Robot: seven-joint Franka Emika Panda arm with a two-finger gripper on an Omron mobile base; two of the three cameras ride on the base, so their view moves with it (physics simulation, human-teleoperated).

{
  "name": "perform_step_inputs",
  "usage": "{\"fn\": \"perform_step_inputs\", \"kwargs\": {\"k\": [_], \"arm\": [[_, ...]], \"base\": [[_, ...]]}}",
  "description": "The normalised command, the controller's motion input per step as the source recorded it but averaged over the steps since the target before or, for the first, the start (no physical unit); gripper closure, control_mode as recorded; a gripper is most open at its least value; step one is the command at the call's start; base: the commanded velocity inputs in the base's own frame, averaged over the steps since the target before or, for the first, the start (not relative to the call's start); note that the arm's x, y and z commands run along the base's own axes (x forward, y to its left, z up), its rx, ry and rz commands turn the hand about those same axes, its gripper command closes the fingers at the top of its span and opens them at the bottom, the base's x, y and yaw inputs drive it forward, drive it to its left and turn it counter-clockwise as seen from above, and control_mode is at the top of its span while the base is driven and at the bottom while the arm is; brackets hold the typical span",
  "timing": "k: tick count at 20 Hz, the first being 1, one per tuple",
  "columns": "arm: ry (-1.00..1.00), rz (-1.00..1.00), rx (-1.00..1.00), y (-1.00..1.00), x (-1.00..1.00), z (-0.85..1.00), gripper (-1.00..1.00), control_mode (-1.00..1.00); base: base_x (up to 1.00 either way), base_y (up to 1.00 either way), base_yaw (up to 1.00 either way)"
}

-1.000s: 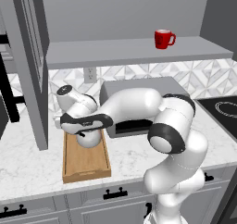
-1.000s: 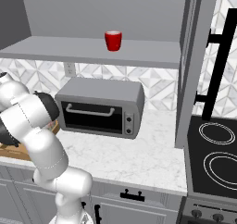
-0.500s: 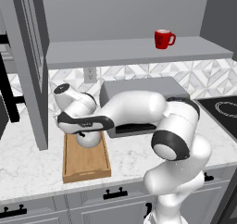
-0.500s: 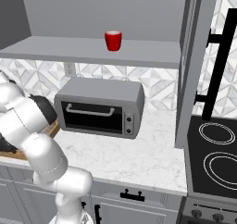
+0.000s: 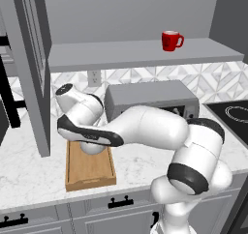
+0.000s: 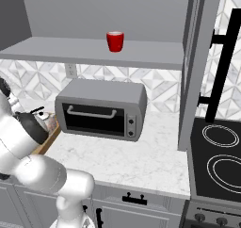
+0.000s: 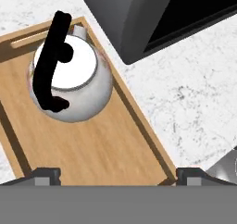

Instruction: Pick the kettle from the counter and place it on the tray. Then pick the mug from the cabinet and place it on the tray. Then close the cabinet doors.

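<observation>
While the kettle (image 7: 71,82) stands upright inside the tray (image 7: 97,149), toward the end nearest the toaster oven (image 6: 101,109), the fingers (image 7: 46,174) are spread wide with nothing between them.

Kettle: round, silver-white, black arched handle and black lid knob; at 10 o'clock in the hand view, spout toward 12.

Tray: light wood, raised sides, one cut-out handle visible at 11 o'clock in the hand view; rests on the white marble bench (image 5: 29,175), just beside the toaster oven.

Mug (image 5: 171,40): red, on the shelf of the cabinet (image 5: 145,54), at 1 o'clock in the left base view, well apart from the tray.

Cabinet doors: one stands open at 9 o'clock in the left base view (image 5: 31,68), the other at 2 o'clock in the right base view (image 6: 195,62).
</observation>
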Motion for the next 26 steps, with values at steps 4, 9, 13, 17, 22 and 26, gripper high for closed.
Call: {"fn": "perform_step_inputs", "kwargs": {"k": [4,9,13,17,22,26], "arm": [[-0.01,0.0,0.04,-0.93,-0.53,0.05,-1.0,-1.0],[0.0,0.0,0.06,-1.0,-0.34,0.01,-1.0,-1.0],[0.0,0.0,0.03,-0.93,-0.16,0.19,-1.0,-1.0],[-0.05,0.0,0.0,-0.86,-0.09,0.34,-1.0,-1.0],[-0.12,0.0,0.0,-0.81,-0.1,0.49,-1.0,-1.0],[-0.16,0.0,0.0,-0.7,-0.01,0.55,-1.0,-1.0]], "base": [[0.0,0.0,0.0],[0.0,0.0,0.0],[0.0,0.0,0.0],[0.0,0.0,0.0],[0.0,0.0,0.0],[0.0,0.0,0.0]]}}
